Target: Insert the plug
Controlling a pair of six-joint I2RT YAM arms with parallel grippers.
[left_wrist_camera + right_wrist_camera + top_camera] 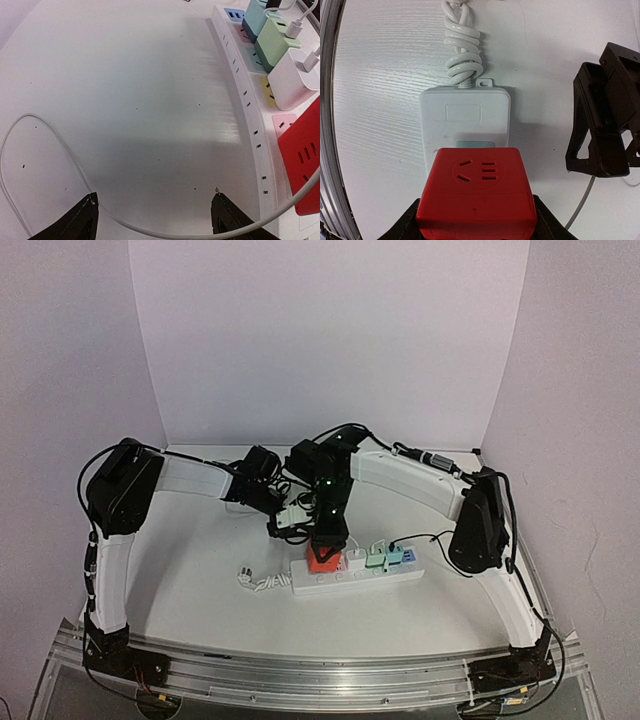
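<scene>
The red plug was held at the white strip, by the end nearest the strip's coiled cord, its socketed face turned up toward the wrist camera. Whether its pins were fully home could not be told. The right gripper clasped the plug from above, one finger on each side. Further along the strip, three chargers stood plugged in a row: white just beside the plug, then green, then teal. The left gripper hung over the table on the far side of the strip, near the plug, its fingers spread wide and holding nothing. A thin white cable looped across the table below it and ran on toward the plug.
</scene>
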